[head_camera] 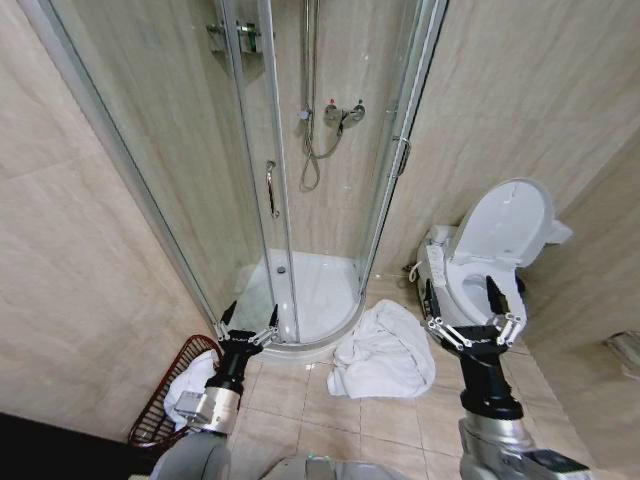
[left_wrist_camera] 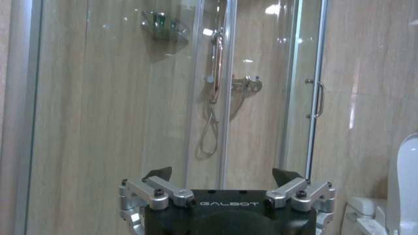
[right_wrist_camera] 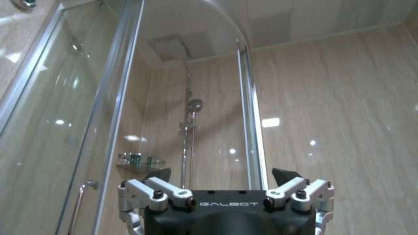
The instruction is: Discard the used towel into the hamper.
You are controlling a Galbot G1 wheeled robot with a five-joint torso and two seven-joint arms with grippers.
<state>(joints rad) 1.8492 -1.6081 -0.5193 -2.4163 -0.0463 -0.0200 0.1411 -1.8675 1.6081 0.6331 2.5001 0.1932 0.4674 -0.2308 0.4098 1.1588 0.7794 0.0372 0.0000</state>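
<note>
We saw the crumpled white terry towel [head_camera: 382, 350] heaped on the beige tiled floor [head_camera: 320, 405] beside the curved glass shower enclosure [head_camera: 250, 150]. The oblong, ribbed reddish-brown wire hamper [head_camera: 170, 395] stood at the left wall, white cloth [head_camera: 185, 392] inside. Our left gripper [head_camera: 249, 328] and right gripper [head_camera: 464, 300] hovered raised, fingers spread and empty.

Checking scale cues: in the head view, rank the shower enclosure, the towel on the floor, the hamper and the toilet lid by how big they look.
1. Shower enclosure, largest by far.
2. Towel on the floor.
3. Toilet lid and hamper: too alike to rank, since the left gripper and arm hide part of the hamper.
</note>
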